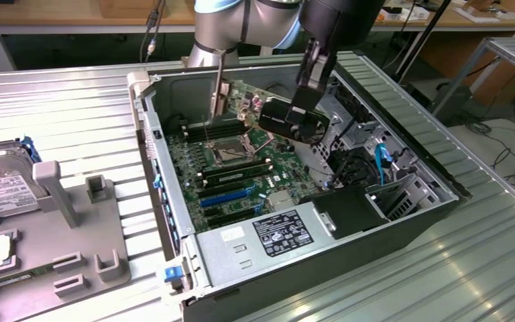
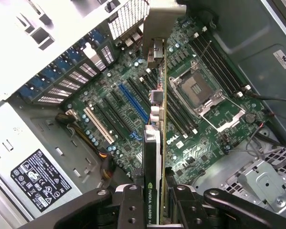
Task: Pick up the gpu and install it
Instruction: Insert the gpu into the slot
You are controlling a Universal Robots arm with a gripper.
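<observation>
The gpu (image 1: 242,99) is a green card with a silver bracket strip (image 1: 215,90) at its end. It hangs tilted inside the open computer case (image 1: 163,168), above the motherboard (image 1: 239,176). My gripper (image 1: 273,115) is shut on its dark end. In the wrist view the gpu (image 2: 154,143) is seen edge-on, running from my gripper (image 2: 155,202) out to the bracket (image 2: 158,21). It hovers over the motherboard (image 2: 214,129), between the blue slot (image 2: 133,102) and the CPU socket (image 2: 198,88), apart from the board.
A power supply (image 1: 271,235) fills the case's near corner, and a drive cage (image 1: 396,194) with cables stands on the exterior view's right. A silver hard drive (image 1: 3,191) lies on a grey fixture (image 1: 74,221) on the exterior view's left. Memory sticks (image 1: 233,176) sit in the board.
</observation>
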